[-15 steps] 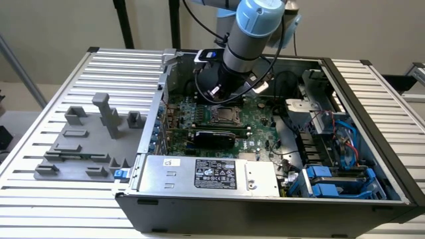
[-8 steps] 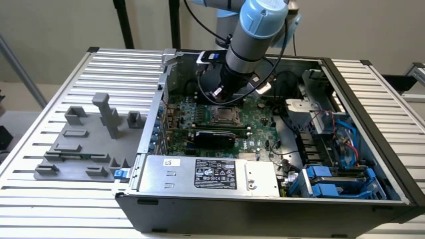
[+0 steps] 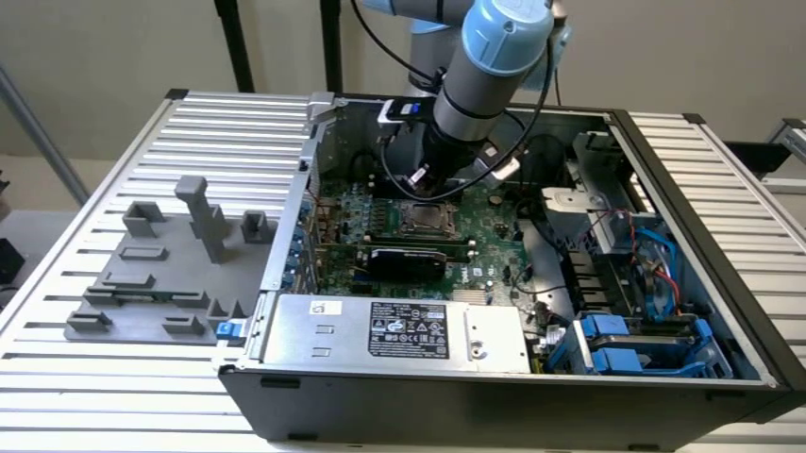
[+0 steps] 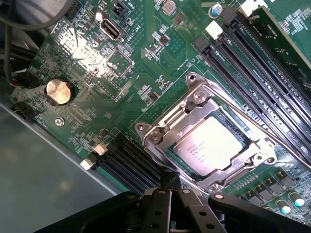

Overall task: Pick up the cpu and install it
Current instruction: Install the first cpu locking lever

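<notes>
Behind my slatted aluminium table [image 3: 113, 179]: plain beige wall [image 3: 101, 47], black stand poles [image 3: 234, 42] against it.

— What's on the slatted table [image 3: 113, 377]?
— An open computer case [image 3: 504, 396]; grey fixture blocks [image 3: 164, 274] at the exterior view's left.
— Inside the case?
— Green motherboard [image 4: 121, 68], coin battery [image 4: 59, 91], power supply [image 3: 396, 330] nearest.

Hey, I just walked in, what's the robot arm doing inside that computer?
The arm is reaching into the open computer case, with its gripper hanging just above the motherboard. The cpu already lies inside the metal socket frame, silver top facing up. The gripper holds nothing that can be seen; the cpu sits apart from it, below the wrist.
</notes>
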Robot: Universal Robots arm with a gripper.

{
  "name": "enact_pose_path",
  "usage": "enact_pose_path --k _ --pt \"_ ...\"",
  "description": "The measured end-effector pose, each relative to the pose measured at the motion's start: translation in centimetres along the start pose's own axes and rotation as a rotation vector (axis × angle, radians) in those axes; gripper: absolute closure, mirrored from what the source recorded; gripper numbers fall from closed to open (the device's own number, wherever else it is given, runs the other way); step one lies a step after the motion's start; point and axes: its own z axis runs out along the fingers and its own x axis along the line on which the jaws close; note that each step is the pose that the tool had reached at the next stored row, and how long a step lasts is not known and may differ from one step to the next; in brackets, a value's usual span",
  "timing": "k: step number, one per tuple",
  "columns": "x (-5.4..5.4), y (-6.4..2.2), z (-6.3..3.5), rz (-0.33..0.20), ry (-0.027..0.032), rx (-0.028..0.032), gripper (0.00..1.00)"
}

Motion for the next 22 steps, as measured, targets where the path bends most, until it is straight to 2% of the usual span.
enact_pose_path --k 14,22 --pt "0.9 0.86 -0.10 -0.026 -0.0078 0.0024 0.89" --pt "1.1 1.10 -0.03 -0.038 -0.0115 0.0040 0.89"
